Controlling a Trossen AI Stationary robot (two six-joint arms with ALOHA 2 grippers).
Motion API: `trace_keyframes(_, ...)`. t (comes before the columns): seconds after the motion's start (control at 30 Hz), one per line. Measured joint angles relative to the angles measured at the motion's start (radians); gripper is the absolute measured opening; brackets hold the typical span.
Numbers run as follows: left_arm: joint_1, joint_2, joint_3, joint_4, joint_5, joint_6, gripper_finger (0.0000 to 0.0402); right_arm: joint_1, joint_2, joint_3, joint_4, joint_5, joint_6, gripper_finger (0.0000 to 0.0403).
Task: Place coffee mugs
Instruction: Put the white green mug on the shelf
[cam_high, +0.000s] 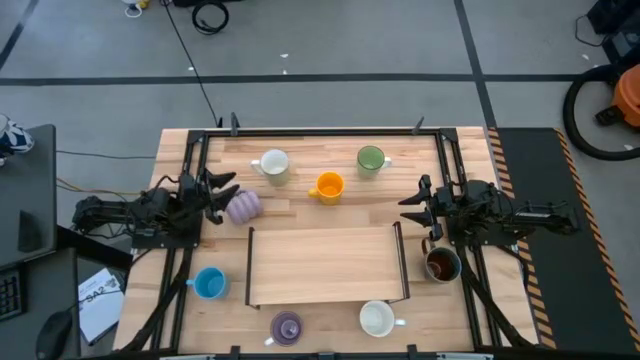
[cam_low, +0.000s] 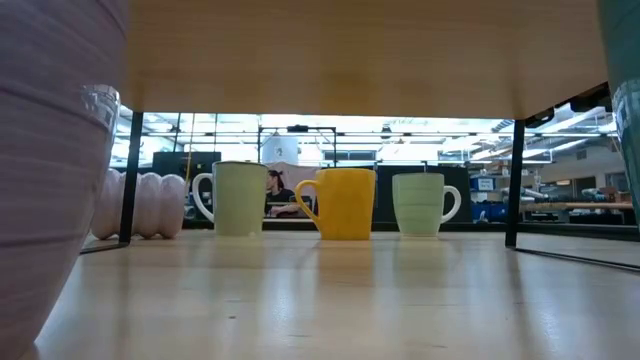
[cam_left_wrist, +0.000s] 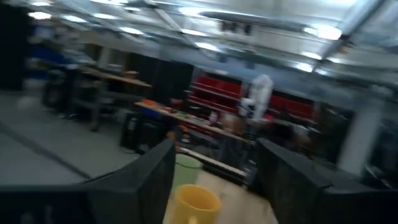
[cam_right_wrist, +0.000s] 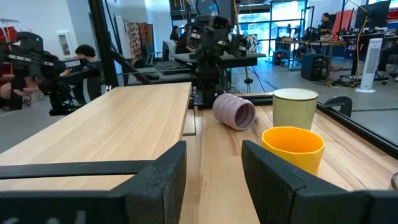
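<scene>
Because the low camera sits under the wooden shelf (cam_high: 325, 265), most mugs are cut off there: a lavender mug (cam_low: 45, 190) and another mug at the right edge fill the picture's sides, and only the back row shows whole. The left wrist view is blurred, so its yellowish mug is probably the orange one.

From above, eight mugs ring the shelf: white mug (cam_high: 272, 165) at 11 o'clock, orange mug (cam_high: 328, 186) at 12, green mug (cam_high: 371, 158) at 1, brown mug (cam_high: 441, 264) at 3, a second white mug (cam_high: 377, 318) at 5, lavender at 7, blue mug (cam_high: 209, 283) at 8, and a ribbed lavender mug (cam_high: 243, 206) on its side at 10.

The left gripper (cam_high: 222, 190) hovers just beside that tipped mug, fingers spread, empty. The right gripper (cam_high: 415, 200) hangs behind the brown mug, likewise parted and empty.
</scene>
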Motion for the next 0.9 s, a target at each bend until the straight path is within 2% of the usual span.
trace_keyframes(0.07,0.000,0.000,0.000,0.007,-0.061,-0.021,0.0262,0.000,0.000,0.000,0.000,0.000,0.000,0.0160)
trace_keyframes(0.17,0.000,0.000,0.000,0.034,-0.076,-0.024,0.0275,0.000,0.000,0.000,0.000,0.000,0.000,0.0160)
trace_keyframes(0.4,0.000,0.000,0.006,0.052,-0.077,-0.025,0.0270,0.000,0.000,0.000,0.000,0.000,0.000,0.0160)
trace_keyframes(0.6,0.000,0.085,0.081,0.028,-0.084,-0.025,0.0268,0.000,0.000,0.000,0.000,0.000,0.000,0.0160)
trace_keyframes(0.77,0.000,0.195,0.173,-0.071,-0.129,-0.045,0.0268,0.000,0.000,0.000,0.000,0.000,0.000,0.0160)
trace_keyframes(0.9,0.000,0.280,0.275,-0.243,-0.132,-0.105,0.0268,0.000,0.000,0.000,0.000,0.000,0.000,0.0160)
